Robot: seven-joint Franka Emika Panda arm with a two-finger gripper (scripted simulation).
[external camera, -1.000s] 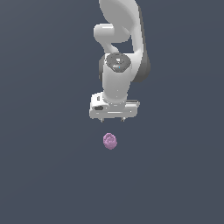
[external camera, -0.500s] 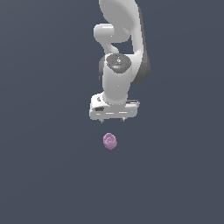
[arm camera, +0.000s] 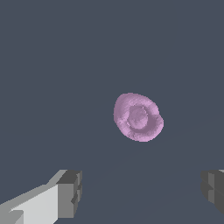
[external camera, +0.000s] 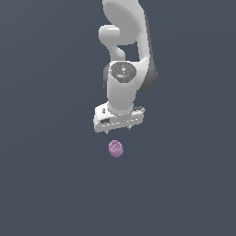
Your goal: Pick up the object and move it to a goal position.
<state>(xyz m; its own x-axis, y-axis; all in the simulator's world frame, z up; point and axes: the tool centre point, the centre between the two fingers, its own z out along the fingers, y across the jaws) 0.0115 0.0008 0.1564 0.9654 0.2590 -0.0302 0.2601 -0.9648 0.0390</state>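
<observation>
1. Gripper point(external camera: 119, 132): fingers point(arm camera: 69, 193) spread wide, holding nothing, pointing down.
2. Object point(external camera: 115, 149): a bumpy pink-purple blob lying on the grey tabletop point(external camera: 50, 184), just below the gripper in the exterior view and clear of both fingers.
3. Wrist view: the object point(arm camera: 138, 117) sits ahead of the gap between the fingers.

No readable text, label, brand, number or sign is showing anywhere in either view.
</observation>
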